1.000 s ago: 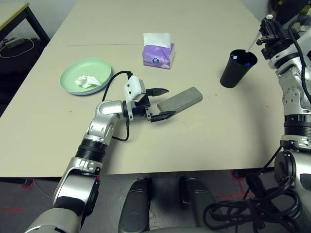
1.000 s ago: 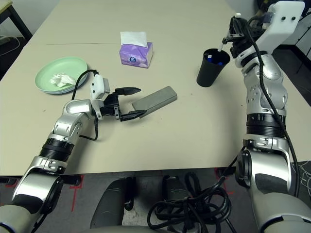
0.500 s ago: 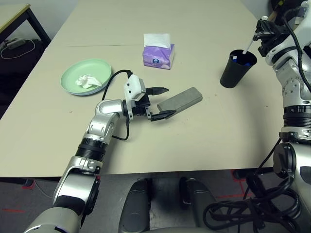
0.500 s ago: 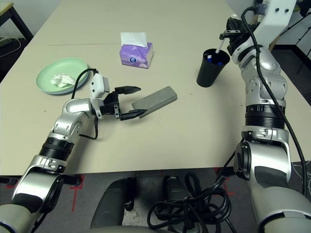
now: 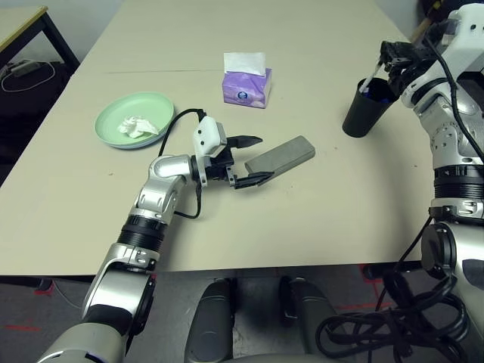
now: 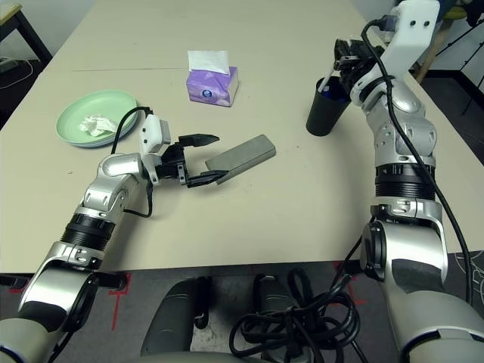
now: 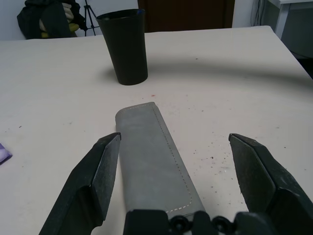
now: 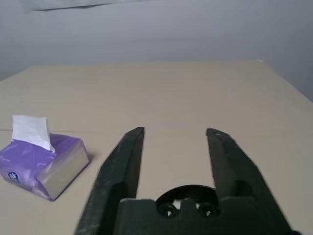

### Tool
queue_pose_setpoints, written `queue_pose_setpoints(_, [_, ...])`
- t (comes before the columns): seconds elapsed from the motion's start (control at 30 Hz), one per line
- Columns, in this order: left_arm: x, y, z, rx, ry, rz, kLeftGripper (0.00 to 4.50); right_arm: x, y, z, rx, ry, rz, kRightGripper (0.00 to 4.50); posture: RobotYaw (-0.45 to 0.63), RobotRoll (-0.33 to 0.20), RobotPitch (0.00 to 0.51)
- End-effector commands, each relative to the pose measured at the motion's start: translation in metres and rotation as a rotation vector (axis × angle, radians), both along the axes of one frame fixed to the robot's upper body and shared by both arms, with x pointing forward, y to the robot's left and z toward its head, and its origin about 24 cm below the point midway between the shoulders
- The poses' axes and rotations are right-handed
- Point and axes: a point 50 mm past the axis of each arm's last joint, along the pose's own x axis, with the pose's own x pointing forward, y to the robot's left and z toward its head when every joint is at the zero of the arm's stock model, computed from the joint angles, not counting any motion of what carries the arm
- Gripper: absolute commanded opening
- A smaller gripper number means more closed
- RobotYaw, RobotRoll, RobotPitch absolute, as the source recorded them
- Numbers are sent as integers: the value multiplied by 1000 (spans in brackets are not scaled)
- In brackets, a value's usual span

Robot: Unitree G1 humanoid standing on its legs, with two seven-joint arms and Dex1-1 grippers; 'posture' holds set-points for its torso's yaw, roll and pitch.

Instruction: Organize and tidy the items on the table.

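Note:
My left gripper [image 5: 258, 159] is open, its fingers on either side of the near end of the grey glasses case [image 5: 281, 155], which lies flat mid-table. In the left wrist view the case [image 7: 151, 161] lies between the spread fingers [image 7: 105, 166]. My right gripper [image 5: 389, 54] hovers just above the black cup [image 5: 368, 106] and is open with nothing between its fingers [image 8: 122, 161]. A white pen [image 6: 327, 78] leans in the cup's mouth. The purple tissue box [image 5: 246, 82] stands further back. A mint green plate [image 5: 155, 106] at the left carries crumpled white tissue [image 5: 136, 125].
A smaller yellowish table [image 5: 19, 19] with black legs stands beyond the far left corner, with cables [image 5: 23, 72] on the floor beside it. A black cable [image 5: 181, 212] loops on the tabletop beside my left wrist. The table's front edge [image 5: 265, 266] runs close to my body.
My right gripper has come down and to the left over the black cup and opened, and the white pen it held now rests in the cup. The left arm has not moved.

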Motion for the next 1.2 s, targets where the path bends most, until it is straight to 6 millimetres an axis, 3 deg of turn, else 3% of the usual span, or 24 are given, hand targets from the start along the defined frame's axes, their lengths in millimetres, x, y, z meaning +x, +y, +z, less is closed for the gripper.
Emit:
queue_pose_setpoints(0.03, [3, 2, 3, -11, 3, 20, 4500, -3, 0, -2, -11, 5, 2, 4201, 56, 0, 121])
queue_pose_setpoints(0.07, [3, 2, 3, -15, 4, 21, 4500, -3, 0, -2, -12, 7, 2, 4452, 56, 0, 121])
queue_pose_setpoints(0.27, [10, 3, 14, -48, -7, 47, 4500, -10, 1, -10, -26, 12, 28, 4452, 56, 0, 119])
queue_pose_setpoints(0.37, [11, 4, 15, -44, -12, 50, 4500, -19, 8, -17, -74, -36, 121, 4452, 56, 0, 117])
queue_pose_setpoints(0.47, [11, 6, 14, -41, -11, 58, 4500, -36, 17, -35, -145, -133, 280, 4452, 58, 0, 116])
queue_pose_setpoints(0.57, [11, 8, 14, -65, -10, 91, 4500, -49, 17, -57, -131, -159, 316, 4452, 61, 0, 116])
queue_pose_setpoints(0.77, [26, 30, 20, -250, -39, 488, 4500, -71, 16, -102, -59, -167, 186, 4452, 80, 0, 117])
queue_pose_setpoints(0.9, [32, 49, 18, -378, -54, 801, 4500, -72, 17, -123, -42, -88, 77, 4452, 86, 0, 112])
queue_pose_setpoints(1.1, [25, 90, 6, -518, -68, 1212, 4500, -60, 11, -126, -14, -60, -49, 4452, 99, 0, 111])
queue_pose_setpoints(1.2, [14, 107, -3, -543, -70, 1300, 4500, -59, -1, -124, -26, -74, -114, 4452, 112, 0, 112])
